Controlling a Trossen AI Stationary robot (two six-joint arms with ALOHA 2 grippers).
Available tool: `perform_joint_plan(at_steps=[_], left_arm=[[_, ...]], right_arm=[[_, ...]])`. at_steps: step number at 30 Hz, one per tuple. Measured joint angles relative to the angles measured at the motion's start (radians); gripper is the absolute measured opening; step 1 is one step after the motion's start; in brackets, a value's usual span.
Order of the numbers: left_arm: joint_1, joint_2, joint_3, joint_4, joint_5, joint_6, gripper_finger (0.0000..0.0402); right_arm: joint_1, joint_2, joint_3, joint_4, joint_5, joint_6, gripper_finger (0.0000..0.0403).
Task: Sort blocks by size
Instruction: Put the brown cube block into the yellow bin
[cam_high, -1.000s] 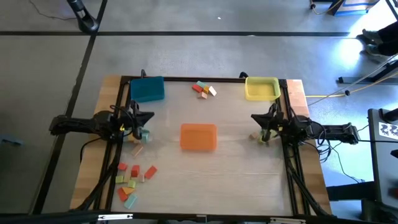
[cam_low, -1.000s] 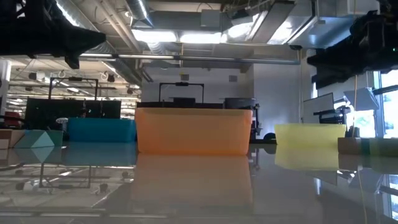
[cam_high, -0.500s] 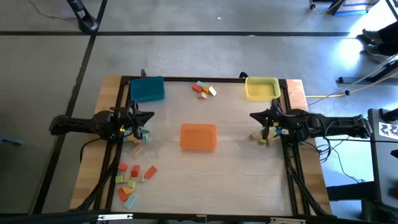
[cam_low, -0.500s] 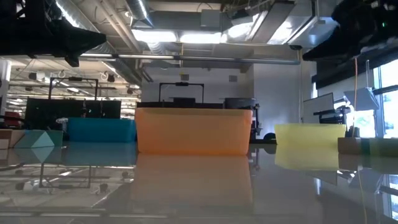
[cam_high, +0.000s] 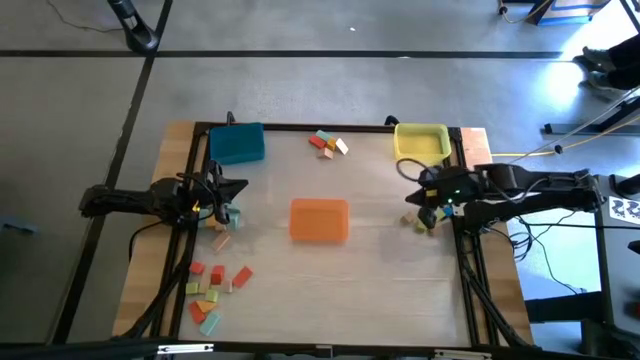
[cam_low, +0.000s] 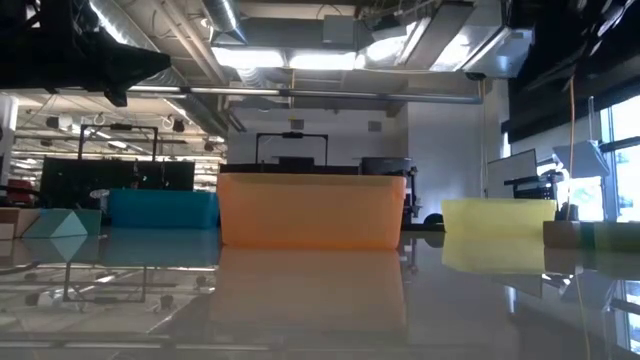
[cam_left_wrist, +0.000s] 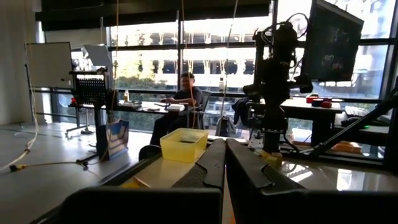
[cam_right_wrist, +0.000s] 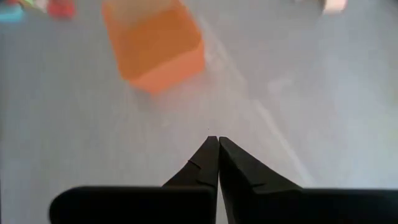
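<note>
The blocks lie in groups on the table: several near the left front (cam_high: 215, 290), several at the far middle (cam_high: 328, 143), a few beside the left arm (cam_high: 225, 218), and several by the right arm (cam_high: 421, 222). My left gripper (cam_high: 243, 187) hovers shut at the table's left side, pointing level toward the right; its fingers meet in the left wrist view (cam_left_wrist: 225, 146). My right gripper (cam_high: 408, 197) hangs shut above the table's right side, slanting down toward the orange tray (cam_right_wrist: 152, 46); its fingers meet in its own view (cam_right_wrist: 214, 142). Neither holds anything.
A blue tray (cam_high: 237, 143) stands at the far left, a yellow tray (cam_high: 421, 141) at the far right and the orange tray (cam_high: 319, 220) in the middle. A black frame (cam_high: 330, 127) borders the table. A person sits in the room beyond (cam_left_wrist: 185, 93).
My right gripper has stayed at about the same height and tipped from level to slanting downward, with its arm unfolding. It has stayed shut. The blocks and trays have not moved.
</note>
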Motion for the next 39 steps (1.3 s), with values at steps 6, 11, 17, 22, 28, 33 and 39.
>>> perform_joint_plan(at_steps=[6,11,17,22,28,33,39], left_arm=[[0.0,0.0,0.0,-0.001,0.0,0.051,0.0001],[0.0,0.0,0.0,-0.001,0.0,0.02,0.0001],[0.0,0.0,0.0,-0.001,0.0,0.012,0.0001],[0.0,0.0,0.0,-0.001,0.0,0.002,0.0001],[0.0,0.0,0.0,-0.001,0.0,-0.01,0.0001],[0.0,0.0,0.0,-0.001,0.0,-0.016,0.0001],[0.0,0.0,0.0,-0.003,0.001,-0.012,0.0001]], right_arm=[[0.0,0.119,0.0,-0.098,-0.029,0.034,0.0031],[0.0,0.225,0.0,-0.177,-0.029,0.007,0.0115],[0.001,0.334,0.0,-0.181,-0.029,-0.157,0.024],[0.001,0.404,0.0,-0.173,-0.026,-0.287,0.0304],[0.001,0.442,-0.019,-0.156,0.036,-0.403,0.0319],[0.001,0.433,-0.094,-0.098,0.034,-0.406,0.0319],[0.0,0.44,-0.089,-0.095,0.034,-0.403,0.0319]])
